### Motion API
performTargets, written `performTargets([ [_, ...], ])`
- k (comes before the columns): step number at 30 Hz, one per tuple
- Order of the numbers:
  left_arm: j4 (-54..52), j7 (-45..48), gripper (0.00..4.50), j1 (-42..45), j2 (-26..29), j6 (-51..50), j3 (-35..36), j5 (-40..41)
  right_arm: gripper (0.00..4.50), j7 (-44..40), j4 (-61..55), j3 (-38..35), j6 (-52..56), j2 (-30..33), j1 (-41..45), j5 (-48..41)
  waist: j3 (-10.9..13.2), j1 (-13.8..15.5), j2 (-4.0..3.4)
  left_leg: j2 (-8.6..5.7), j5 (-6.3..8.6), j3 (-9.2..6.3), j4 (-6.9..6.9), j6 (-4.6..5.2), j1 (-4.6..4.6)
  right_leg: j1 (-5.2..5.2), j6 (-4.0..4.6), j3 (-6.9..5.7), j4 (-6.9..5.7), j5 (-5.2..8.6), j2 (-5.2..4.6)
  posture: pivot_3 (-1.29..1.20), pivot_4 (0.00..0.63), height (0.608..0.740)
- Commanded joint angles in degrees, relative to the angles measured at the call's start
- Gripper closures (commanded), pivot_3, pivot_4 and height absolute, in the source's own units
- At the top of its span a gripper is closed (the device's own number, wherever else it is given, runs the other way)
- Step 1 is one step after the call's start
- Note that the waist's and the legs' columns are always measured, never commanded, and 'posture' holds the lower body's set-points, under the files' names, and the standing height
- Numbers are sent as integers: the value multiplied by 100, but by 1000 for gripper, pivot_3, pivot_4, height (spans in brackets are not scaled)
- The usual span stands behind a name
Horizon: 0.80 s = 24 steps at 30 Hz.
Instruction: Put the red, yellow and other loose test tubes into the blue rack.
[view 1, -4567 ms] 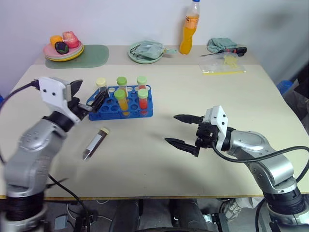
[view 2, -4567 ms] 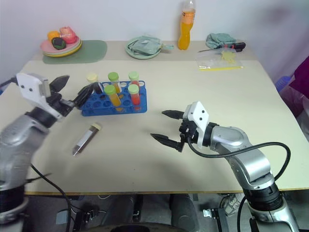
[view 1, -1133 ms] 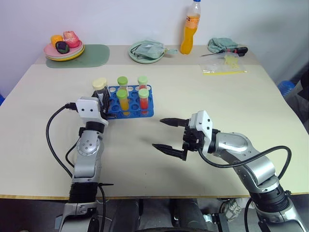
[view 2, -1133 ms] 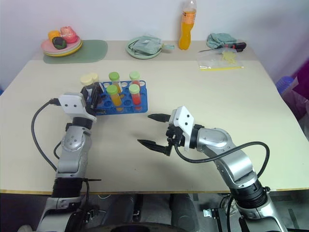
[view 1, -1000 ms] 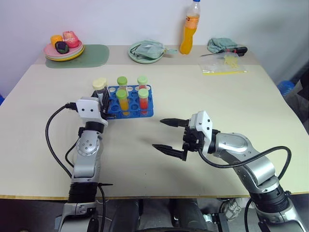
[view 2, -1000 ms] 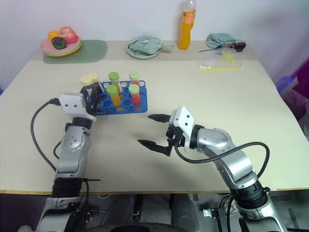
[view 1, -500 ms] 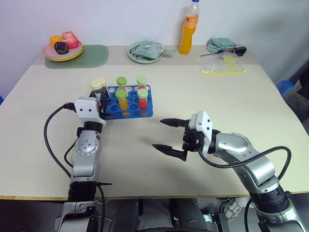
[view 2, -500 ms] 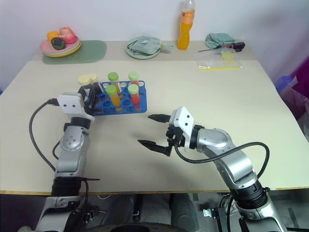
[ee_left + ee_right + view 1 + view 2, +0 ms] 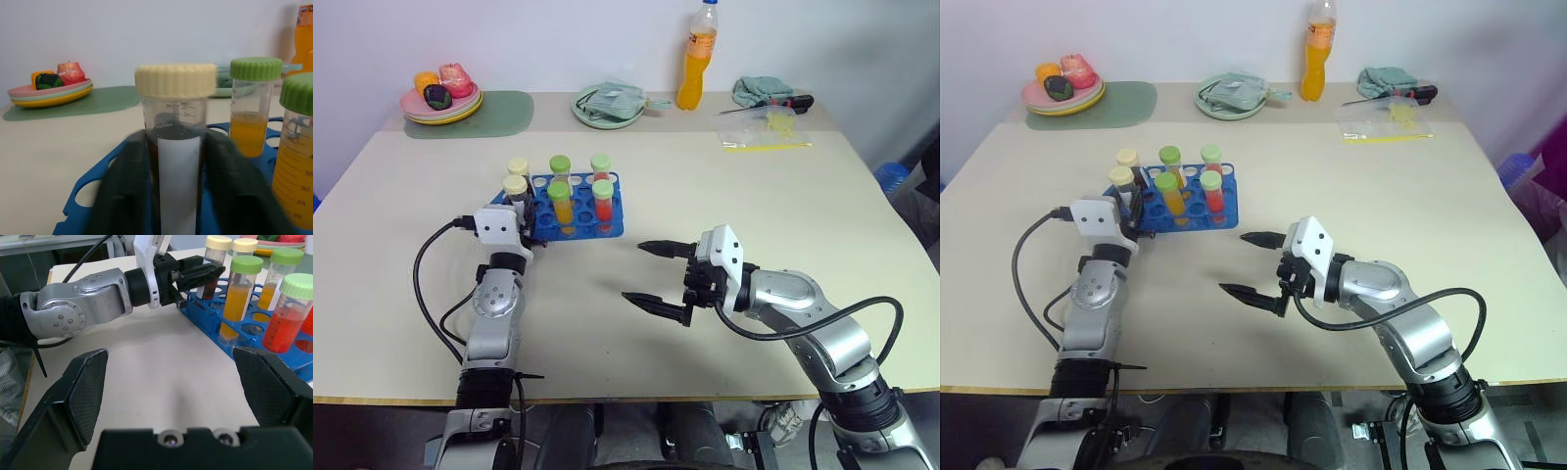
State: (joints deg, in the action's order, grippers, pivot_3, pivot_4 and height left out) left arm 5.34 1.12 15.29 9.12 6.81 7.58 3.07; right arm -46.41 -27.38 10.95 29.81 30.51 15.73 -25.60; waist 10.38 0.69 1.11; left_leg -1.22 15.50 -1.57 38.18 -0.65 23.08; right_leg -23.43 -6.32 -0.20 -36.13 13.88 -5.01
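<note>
The blue rack (image 9: 579, 233) stands left of the table's middle. In it stand two green-capped tubes of yellow-orange liquid (image 9: 559, 199), two of red liquid (image 9: 603, 201) and a cream-capped tube (image 9: 518, 166). A dark-liquid tube with a cream cap (image 9: 176, 142) stands upright in a hole at the rack's left end. My left gripper (image 9: 521, 210) is around that tube's middle, above the rack's top plate. My right gripper (image 9: 634, 270) hovers open and empty over the table, right of the rack, pointing left.
Along the far edge are a stack of plates with fruit (image 9: 442, 98) on a green mat (image 9: 499, 113), a green plate with a bag (image 9: 610, 104), an orange drink bottle (image 9: 693, 59), a teal cloth (image 9: 762, 91) and a plastic bag (image 9: 769, 139).
My left gripper has sunk with the dark tube, whose cap now sits lower, near the other caps. The right arm has shifted a little toward the rack.
</note>
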Motion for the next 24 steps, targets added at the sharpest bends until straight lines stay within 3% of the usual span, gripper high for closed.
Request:
performTargets([
  [1, -610, 53, 1128, -166, 61, -77, 140, 135, 0, -47, -274, -143, -7, 96, -29, -102, 0, -5, 0, 1, 0, 0, 0, 0, 0, 0, 0, 0, 0, 0, 0, 0, 150, 740],
  [2, -892, 164, 702, -289, 140, -200, 209, 276, 0, -70, -268, -226, 2, 159, -38, -122, 0, -2, 0, 2, 0, 0, -1, 0, 1, -1, 0, 0, 0, 0, 0, 0, 150, 740],
  [5, -1761, 580, 702, -734, 530, -670, 456, 698, 0, -88, -205, -680, 105, 422, -99, -276, 1, -6, 0, 4, 0, 0, -2, 0, 2, -2, 1, 0, 2, 0, -2, 0, 150, 740],
  [9, -2686, 1742, 702, -1674, 1666, -1523, 1085, 1605, 0, -101, 27, -1754, 332, 929, -359, -611, 3, -9, -6, 9, 1, 2, -7, 0, 3, -5, 6, 2, 4, 3, -4, 0, 150, 740],
  [14, -2545, 2991, 702, -2693, 2844, -1866, 1952, 2065, 0, -219, 604, -3026, 325, 1556, -891, -644, 5, 24, -10, 9, 2, 4, -7, 0, 4, -1, 33, 1, 15, 18, -10, 0, 150, 740],
  [18, -2263, 3337, 702, -2738, 3052, -1967, 2033, 2213, 0, -487, 921, -3382, 59, 1845, -1372, -509, 5, 14, -10, 10, 2, 5, -7, 1, 4, 3, 39, 1, 23, 22, -12, 0, 150, 740],
  [24, -2255, 3288, 702, -2675, 2827, -1946, 1712, 2017, 0, -572, 1135, -3497, -197, 1847, -1672, -395, 5, -5, -15, 16, 3, 11, -7, 4, 4, -1, 37, 4, 22, 21, -12, 0, 150, 740],
])
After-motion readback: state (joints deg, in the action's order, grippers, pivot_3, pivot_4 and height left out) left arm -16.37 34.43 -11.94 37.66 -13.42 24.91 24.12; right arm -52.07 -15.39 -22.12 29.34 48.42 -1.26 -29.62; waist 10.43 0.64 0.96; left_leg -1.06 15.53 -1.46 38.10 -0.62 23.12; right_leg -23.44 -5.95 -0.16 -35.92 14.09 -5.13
